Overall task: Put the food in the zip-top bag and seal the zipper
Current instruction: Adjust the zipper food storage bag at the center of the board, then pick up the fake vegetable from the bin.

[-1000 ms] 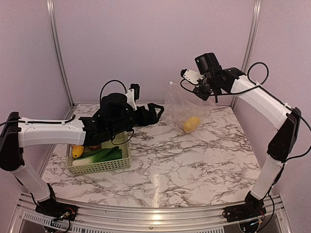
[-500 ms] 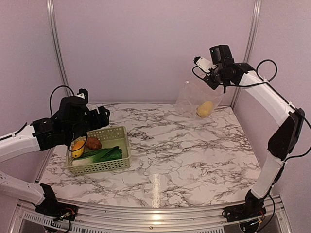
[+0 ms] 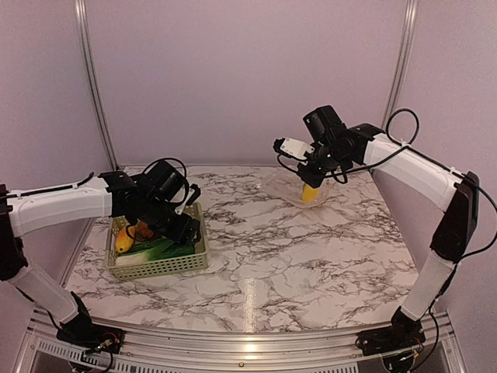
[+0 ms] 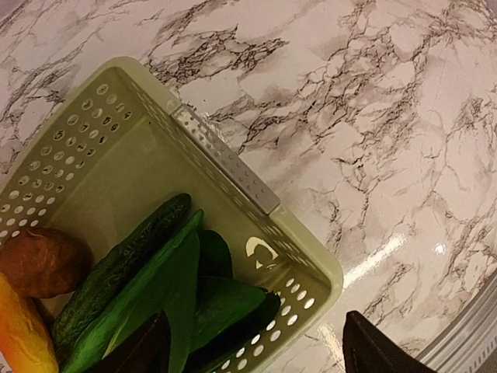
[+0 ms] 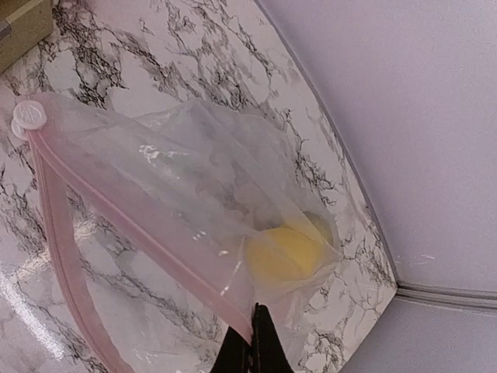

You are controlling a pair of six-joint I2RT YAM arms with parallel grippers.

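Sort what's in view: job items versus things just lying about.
Job: clear floppy plastic zip-top bag, pink zipper strip, yellow lemon-like fruit inside it, brown potato-like lump, dark green cucumber, green leafy leek, orange-yellow piece.
Lying about: pale green perforated plastic basket, veined marble tabletop.

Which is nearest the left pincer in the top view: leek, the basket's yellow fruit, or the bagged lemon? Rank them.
1. Leek, just beneath left pincer.
2. Yellow fruit, left end of basket.
3. Bagged lemon, far right.
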